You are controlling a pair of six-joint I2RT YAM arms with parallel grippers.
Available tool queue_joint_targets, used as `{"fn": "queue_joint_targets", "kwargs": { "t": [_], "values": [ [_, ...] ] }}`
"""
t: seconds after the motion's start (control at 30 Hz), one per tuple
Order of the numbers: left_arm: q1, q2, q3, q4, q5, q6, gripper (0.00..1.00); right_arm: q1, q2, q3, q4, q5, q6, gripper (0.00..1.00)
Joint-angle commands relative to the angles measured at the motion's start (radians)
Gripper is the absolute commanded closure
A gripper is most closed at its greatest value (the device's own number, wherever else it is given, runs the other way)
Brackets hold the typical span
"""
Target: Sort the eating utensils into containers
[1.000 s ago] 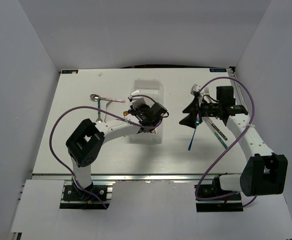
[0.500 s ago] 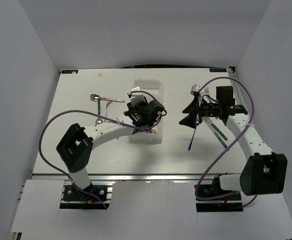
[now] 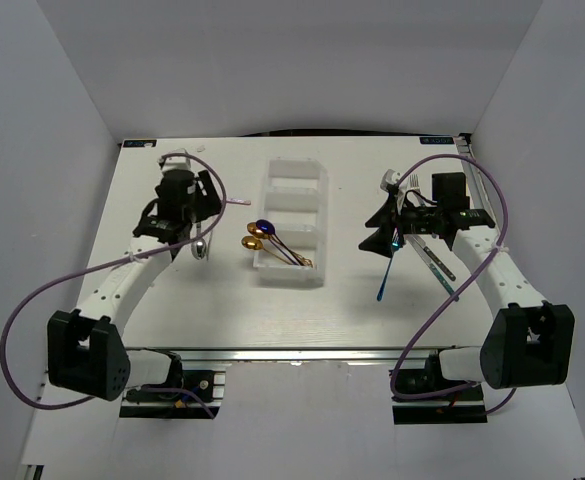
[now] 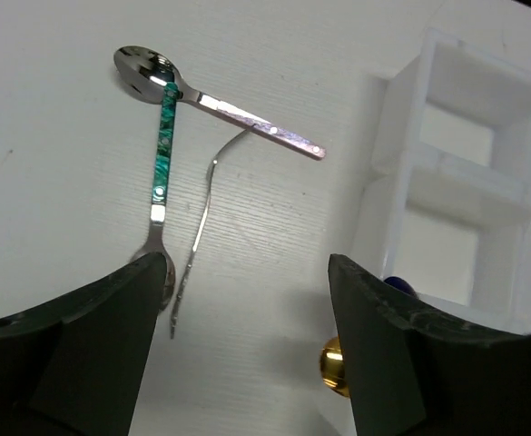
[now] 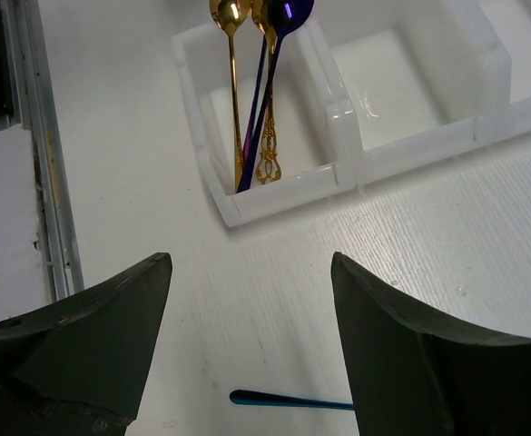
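Left pincer [image 4: 247, 272] hovers wide open and empty over the far-left part of the table [image 3: 222, 310], above a teal-handled spoon [image 4: 162, 154], a pink-handled spoon [image 4: 247, 118] and a fork [image 4: 200, 227]. Right pincer [image 5: 251, 263] gapes empty too, near the right edge. Tray [image 3: 297, 200] mid-table: two gold spoons [image 5: 233, 91] and blue-purple spoon [image 5: 267, 91] in its nearest compartment.

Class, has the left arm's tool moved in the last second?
Yes. The left tool went left, from over the tray to the loose utensils beside it.

spoons [image 3: 280, 249] in tray [image 3: 294, 186], nearest compartment
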Motion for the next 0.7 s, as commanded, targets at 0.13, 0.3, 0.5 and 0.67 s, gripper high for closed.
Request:
{"fn": "queue_joint_targets", "kwargs": {
  "t": [0.13, 0.3, 0.5, 0.67],
  "values": [
    [0.203, 0.151, 0.100, -0.059, 0.404, 0.221, 0.02, -0.006, 0.008, 0.014, -0.004, -0.019, -0.016, 0.23],
    [0.257, 0.323, 0.173, -0.057, 0.409, 0.264, 0.04, -0.005, 0.020, 0.017, -0.012, -0.025, -0.024, 0.23],
    [0.283, 0.495, 0.267, -0.063, 0.376, 0.281, 0.17, -0.005, 0.019, 0.020, -0.021, -0.026, -0.034, 0.22],
    [0.284, 0.593, 0.351, -0.094, 0.353, 0.292, 0.29, -0.005, 0.020, 0.027, -0.033, -0.029, -0.045, 0.22]
  ]
}}
